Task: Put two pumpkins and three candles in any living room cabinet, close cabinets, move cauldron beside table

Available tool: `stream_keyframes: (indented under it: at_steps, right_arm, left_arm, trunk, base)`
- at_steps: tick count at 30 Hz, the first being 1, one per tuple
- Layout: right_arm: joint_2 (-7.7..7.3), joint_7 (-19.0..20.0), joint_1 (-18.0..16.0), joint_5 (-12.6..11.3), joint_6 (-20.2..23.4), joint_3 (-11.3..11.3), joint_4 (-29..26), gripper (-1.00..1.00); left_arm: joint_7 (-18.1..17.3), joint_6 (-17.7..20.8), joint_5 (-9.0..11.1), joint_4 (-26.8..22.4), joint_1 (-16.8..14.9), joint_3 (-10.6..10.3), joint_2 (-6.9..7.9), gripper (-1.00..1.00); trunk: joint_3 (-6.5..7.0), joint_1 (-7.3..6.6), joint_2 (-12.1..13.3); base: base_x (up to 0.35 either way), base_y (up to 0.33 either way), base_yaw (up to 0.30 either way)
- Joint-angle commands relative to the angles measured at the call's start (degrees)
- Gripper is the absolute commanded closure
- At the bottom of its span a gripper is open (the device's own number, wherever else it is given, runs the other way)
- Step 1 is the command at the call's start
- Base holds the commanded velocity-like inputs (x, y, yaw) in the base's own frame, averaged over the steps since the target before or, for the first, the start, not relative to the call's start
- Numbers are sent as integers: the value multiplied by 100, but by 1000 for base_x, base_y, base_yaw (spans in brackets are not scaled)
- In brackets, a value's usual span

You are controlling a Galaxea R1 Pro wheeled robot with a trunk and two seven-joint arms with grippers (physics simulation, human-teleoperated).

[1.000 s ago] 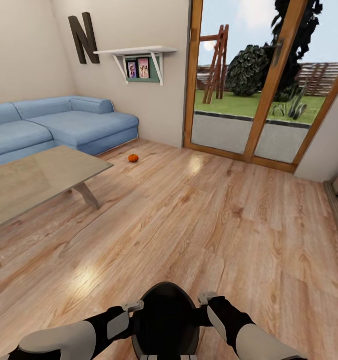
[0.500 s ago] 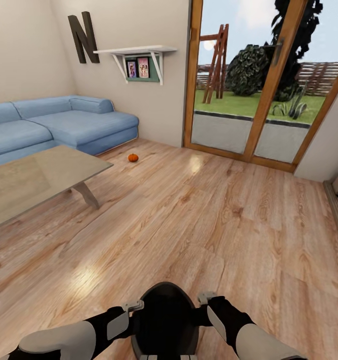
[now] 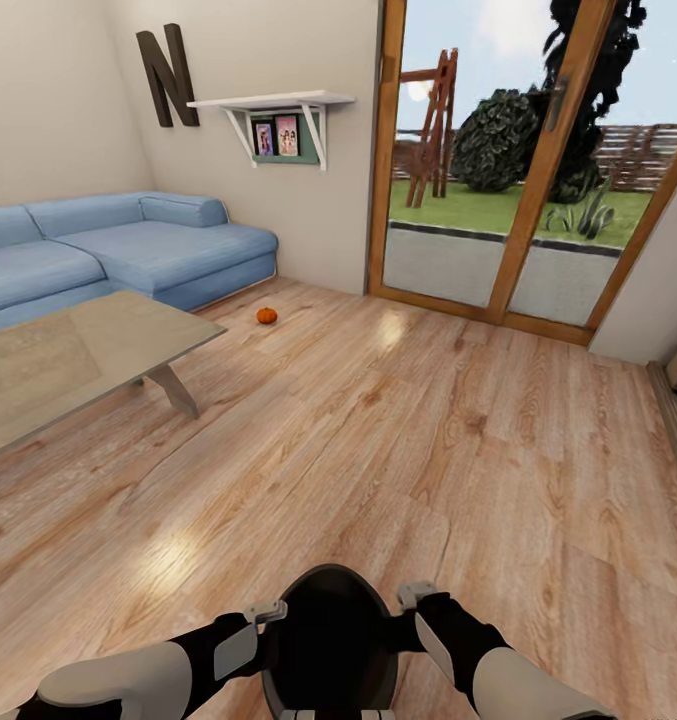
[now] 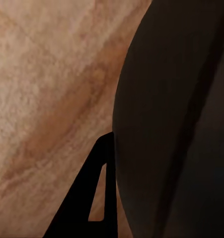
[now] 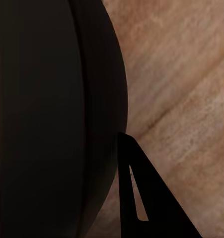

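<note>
Black cauldron (image 3: pixel 330 640) low in head view, close to robot, held between both arms above wood floor (image 3: pixel 428 450). Left tool (image 3: pixel 266 612) touches one side of pot, right tool (image 3: pixel 414 597) touches other side; cannot tell if either is spread or pinching. Orange pumpkin (image 3: pixel 266 316) on floor near blue sofa (image 3: pixel 128 250). Grey worktop (image 3: pixel 68 360) on left, well apart from cauldron.

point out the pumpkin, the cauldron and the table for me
pumpkin (image 3: pixel 266 316), head view, middle of its orange body on the floor
cauldron (image 3: pixel 330 640), head view, inside its dark mouth, between the arms
table (image 3: pixel 88 345), head view, bare glossy top
</note>
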Motion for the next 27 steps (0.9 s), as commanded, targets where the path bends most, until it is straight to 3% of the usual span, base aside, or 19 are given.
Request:
stream_keyframes:
  at_steps: [1,5,7,11,14,27]
  right_arm:
    - [6,44,2,-191,-34,-24,-6,100]
    - [-2,38,2,-189,-59,-39,-5,100]
    - [4,37,2,-183,-64,-47,-5,100]
    - [21,35,2,-174,-89,-42,-7,100]
    - [29,24,2,-181,-281,-42,-6,100]
    - [49,9,2,-152,-365,-35,-14,100]
  left_arm:
    - [-28,-3,-16,-5,3,-12,-6,100]
    - [-20,-2,-16,29,3,1,-12,100]
    - [-19,-2,-9,335,3,18,-49,100]
    - [-19,-2,-9,472,3,14,-57,100]
    - [-19,-7,-8,478,3,20,-69,100]
    - [-19,-11,-11,477,-3,22,-84,100]
  trunk:
    - [-1,3,1]
    - [-1,3,1]
    - [-1,3,1]
    - [-1,3,1]
    - [-1,3,1]
    - [-1,3,1]
  base:
    - [0,0,0]
    - [0,0,0]
    - [0,0,0]
    - [0,0,0]
    - [0,0,0]
    - [0,0,0]
